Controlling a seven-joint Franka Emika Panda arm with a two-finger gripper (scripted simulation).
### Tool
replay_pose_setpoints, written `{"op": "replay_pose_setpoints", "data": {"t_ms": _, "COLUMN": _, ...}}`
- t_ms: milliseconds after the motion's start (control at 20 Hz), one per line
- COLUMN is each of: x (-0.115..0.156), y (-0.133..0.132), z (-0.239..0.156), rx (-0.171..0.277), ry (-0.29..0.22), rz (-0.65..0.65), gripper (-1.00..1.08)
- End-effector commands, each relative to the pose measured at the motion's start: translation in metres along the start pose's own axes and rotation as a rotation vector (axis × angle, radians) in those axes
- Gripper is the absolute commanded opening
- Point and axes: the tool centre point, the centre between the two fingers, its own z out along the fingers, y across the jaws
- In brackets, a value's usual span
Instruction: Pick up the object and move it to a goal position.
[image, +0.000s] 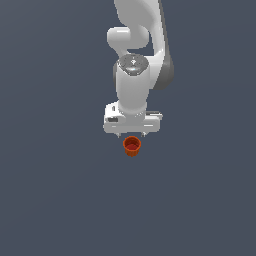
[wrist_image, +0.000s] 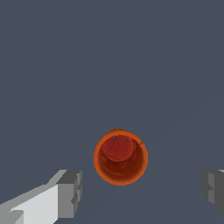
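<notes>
In the exterior view, the white gripper (image: 131, 135) hangs just above the orange-red cup (image: 132, 146), which stands upright on the grey desk (image: 55, 190). In the wrist view, the cup (wrist_image: 120, 156) sits between the widely spread fingers (wrist_image: 70, 192), touching neither.

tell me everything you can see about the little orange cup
The orange-red cup is small and round, tapering from a wider rim to a narrower base, with a smooth, plastic-like look. It stands upright, mouth open upward; its hollow inside shows a darker red floor and seems empty. It rests on the plain grey surface, just below the white gripper. The jaws stand wide apart on either side and do not touch it.
</notes>
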Motion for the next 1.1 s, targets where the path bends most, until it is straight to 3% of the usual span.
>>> {"op": "replay_pose_setpoints", "data": {"t_ms": 0, "x": 0.000, "y": 0.000, "z": 0.000, "rx": 0.000, "ry": 0.000, "rz": 0.000, "gripper": 0.28}}
{"op": "replay_pose_setpoints", "data": {"t_ms": 650, "x": -0.002, "y": 0.012, "z": 0.003, "rx": 0.006, "ry": -0.024, "rz": 0.056, "gripper": 0.28}}
{"op": "replay_pose_setpoints", "data": {"t_ms": 1050, "x": 0.004, "y": 0.010, "z": 0.016, "rx": 0.030, "ry": -0.093, "rz": 0.171, "gripper": 0.28}}
